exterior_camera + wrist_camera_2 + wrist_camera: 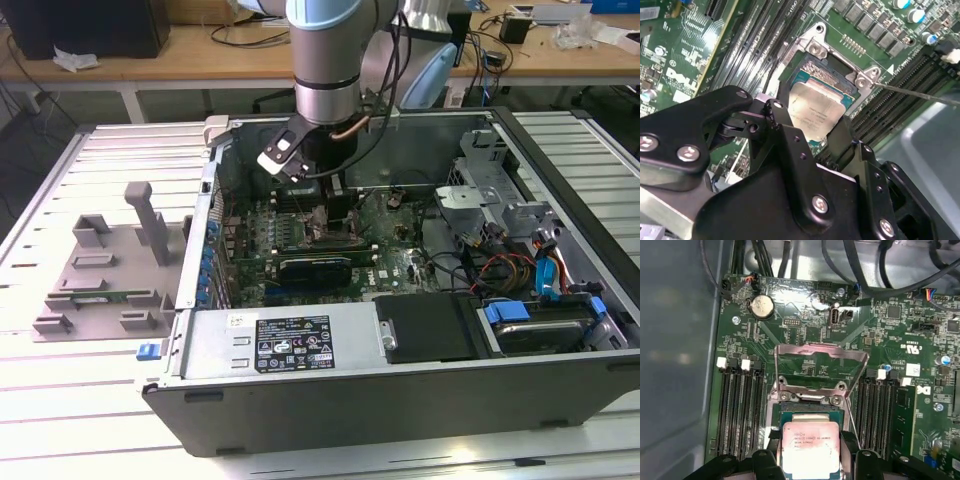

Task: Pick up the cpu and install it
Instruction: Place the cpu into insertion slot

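a: where's the cpu at this point?

b: the cpu (810,446) is right over the socket (809,396), silver top up and square with the socket's frame. in both wrist views it looks still held above the socket, not down in it.

a: and the gripper?

b: the gripper (812,125) is low inside the computer case (400,400), directly above the socket. its fingers (847,441) sit tight against two opposite edges of the cpu, so i read it as clamped on the chip, not let go.

a: so the pick-up part is done?

b: i'd judge so. the chip is in the grip and at the socket, well away from the grey holder (100,270) that sits outside the case.

a: what isn't done?

b: the install isn't finished, as far as i can see. the load plate (820,351) stands swung open at one edge of the socket, so nothing locks the chip down. the grip hasn't been released either.

a: much room in there?

b: not much. memory slots (737,410) run along both sides of the socket, just beside the fingers.
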You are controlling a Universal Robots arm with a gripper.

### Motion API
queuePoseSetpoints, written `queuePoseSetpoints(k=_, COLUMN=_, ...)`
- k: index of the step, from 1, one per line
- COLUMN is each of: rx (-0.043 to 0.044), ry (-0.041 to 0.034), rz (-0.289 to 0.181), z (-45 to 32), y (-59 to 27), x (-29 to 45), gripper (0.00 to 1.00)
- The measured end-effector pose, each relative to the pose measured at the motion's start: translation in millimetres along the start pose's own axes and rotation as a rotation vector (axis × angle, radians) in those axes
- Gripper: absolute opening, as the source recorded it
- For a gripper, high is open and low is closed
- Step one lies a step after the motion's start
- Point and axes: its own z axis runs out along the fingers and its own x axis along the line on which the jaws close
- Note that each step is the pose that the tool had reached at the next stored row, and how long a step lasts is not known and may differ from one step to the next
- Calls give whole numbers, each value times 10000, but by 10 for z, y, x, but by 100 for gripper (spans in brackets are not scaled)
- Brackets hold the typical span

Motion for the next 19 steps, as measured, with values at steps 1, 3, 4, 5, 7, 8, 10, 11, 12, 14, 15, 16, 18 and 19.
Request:
queuePoseSetpoints(k=1, rx=0, ry=-1, rz=0, z=46, y=-5, x=-22, gripper=55)
queuePoseSetpoints(k=3, rx=2, ry=-9, rz=186, z=104, y=-11, x=-24, gripper=55)
queuePoseSetpoints(k=4, rx=4, ry=-14, rz=285, z=118, y=-12, x=-24, gripper=55)
queuePoseSetpoints(k=5, rx=5, ry=-18, rz=362, z=128, y=-13, x=-23, gripper=55)
queuePoseSetpoints(k=7, rx=8, ry=-23, rz=467, z=139, y=-15, x=-22, gripper=55)
queuePoseSetpoints(k=8, rx=7, ry=-24, rz=496, z=145, y=-17, x=-21, gripper=55)
queuePoseSetpoints(k=10, rx=7, ry=-25, rz=507, z=153, y=-23, x=-19, gripper=55)
queuePoseSetpoints(k=11, rx=7, ry=-25, rz=506, z=162, y=-30, x=-15, gripper=55)
queuePoseSetpoints(k=12, rx=8, ry=-24, rz=506, z=166, y=-34, x=-13, gripper=55)
queuePoseSetpoints(k=14, rx=8, ry=-21, rz=511, z=170, y=-38, x=-3, gripper=55)
queuePoseSetpoints(k=15, rx=7, ry=-18, rz=513, z=172, y=-38, x=3, gripper=55)
queuePoseSetpoints(k=16, rx=7, ry=-11, rz=521, z=174, y=-39, x=10, gripper=55)
queuePoseSetpoints(k=18, rx=6, ry=0, rz=562, z=178, y=-39, x=14, gripper=55)
queuePoseSetpoints(k=19, rx=8, ry=1, rz=636, z=182, y=-39, x=15, gripper=55)
